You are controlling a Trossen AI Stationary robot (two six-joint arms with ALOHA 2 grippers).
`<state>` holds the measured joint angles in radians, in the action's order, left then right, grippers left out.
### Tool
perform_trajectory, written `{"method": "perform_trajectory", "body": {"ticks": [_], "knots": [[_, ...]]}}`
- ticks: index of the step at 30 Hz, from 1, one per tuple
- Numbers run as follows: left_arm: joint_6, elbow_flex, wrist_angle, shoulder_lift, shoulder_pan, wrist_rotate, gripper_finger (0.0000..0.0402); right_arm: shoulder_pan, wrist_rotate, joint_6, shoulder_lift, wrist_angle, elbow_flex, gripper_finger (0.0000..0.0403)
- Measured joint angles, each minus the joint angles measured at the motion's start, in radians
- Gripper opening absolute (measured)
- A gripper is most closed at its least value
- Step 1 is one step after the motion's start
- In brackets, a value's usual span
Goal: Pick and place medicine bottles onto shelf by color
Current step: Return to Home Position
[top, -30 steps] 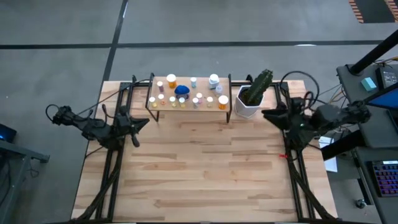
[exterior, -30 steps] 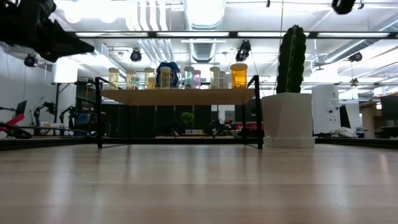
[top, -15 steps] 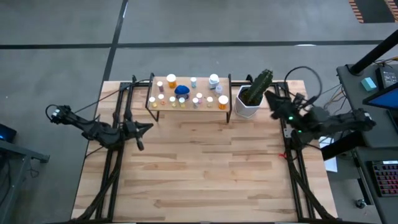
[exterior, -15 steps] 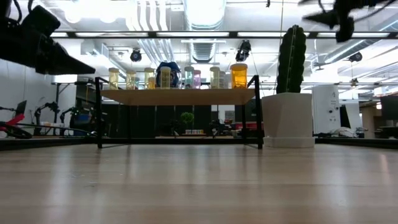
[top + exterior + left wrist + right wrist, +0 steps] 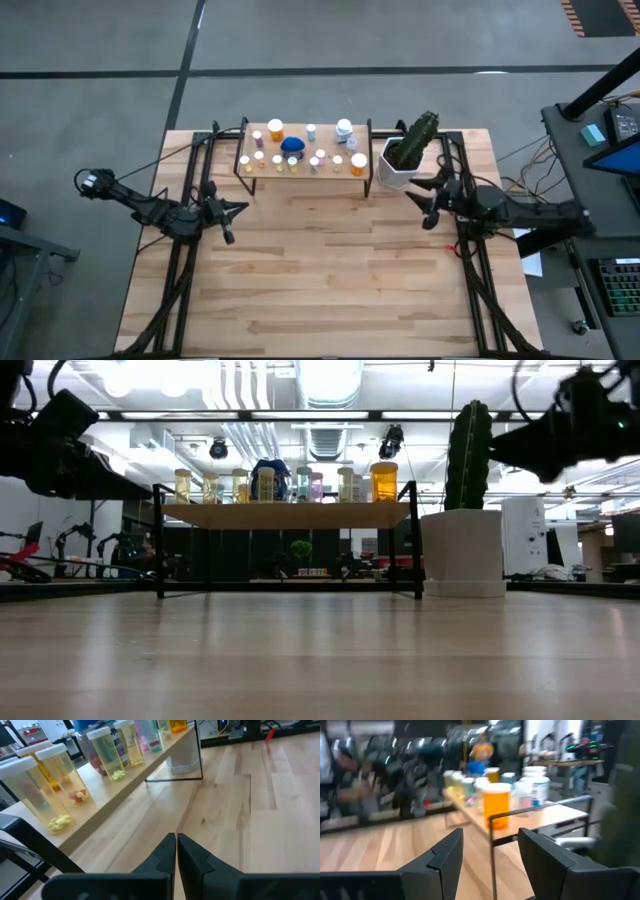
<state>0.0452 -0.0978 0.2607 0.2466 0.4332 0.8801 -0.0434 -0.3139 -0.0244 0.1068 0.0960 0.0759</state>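
**Q:** How is the work area laid out?

**A:** A slatted light-wood table point(image 5: 330, 280) is used as the base. At its far edge a low shelf point(image 5: 290, 514) is set, a flat light-wood board on thin black metal legs. Just beside it stands a white faceted pot point(image 5: 462, 552) with a ribbed green cactus.

**Q:** Where are the arms held, and why?

**A:** The left gripper point(image 5: 176, 851) is held above the table to the left of the shelf. The right gripper point(image 5: 487, 865) is held on the opposite side, near the pot. Both are held clear of the shelf. No bottle is seen on the table, so sorting is judged complete and a move to rest is judged to be in hand.

**Q:** How are the fingers set?

**A:** The left fingers are pressed together and nothing is held. The right fingers are spread well apart and nothing is held between them.

**Q:** Where are the task's items?

**A:** The medicine bottles point(image 5: 318, 160) are stood upright on the shelf. They are small smooth cylinders, mostly white-capped. A rounder blue bottle point(image 5: 292, 145) is placed mid-shelf. An orange bottle point(image 5: 496, 805) is placed at the end nearest the pot. Clear yellowish bottles point(image 5: 107, 752), with pills visible inside, are grouped at the opposite end. Grouping by colour is judged to be the reason.
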Motion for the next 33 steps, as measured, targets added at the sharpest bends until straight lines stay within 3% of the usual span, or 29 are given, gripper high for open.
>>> {"method": "perform_trajectory", "body": {"ticks": [4, 11, 22, 24, 28, 33], "knots": [[0.0, 0.0, 0.0, 0.002, 0.0, 0.0, 0.0, -0.015, -0.039, -0.076, -0.106, -0.044, -0.06, 0.018], [0.0, 0.0, 0.0, -0.001, 0.0, -0.003, 0.0, -0.024, -0.028, -0.079, -0.107, 0.139, -0.064, 0.018], [0.0, 0.003, -0.004, 0.0, 0.0, -0.002, 0.0, -0.022, -0.027, -0.08, -0.107, 0.118, -0.064, 0.018], [-0.001, 0.015, -0.056, -0.063, -0.003, -0.008, 0.0, -0.022, -0.027, -0.08, -0.107, 0.119, -0.064, 0.018], [0.003, 0.092, -0.317, -0.21, -0.022, -0.011, 0.0, -0.023, -0.027, -0.08, -0.107, 0.119, -0.065, 0.018], [-0.001, 0.092, -0.317, -0.223, -0.088, 0.01, 0.0, -0.023, -0.026, -0.08, -0.107, 0.119, -0.065, 0.018]]}}
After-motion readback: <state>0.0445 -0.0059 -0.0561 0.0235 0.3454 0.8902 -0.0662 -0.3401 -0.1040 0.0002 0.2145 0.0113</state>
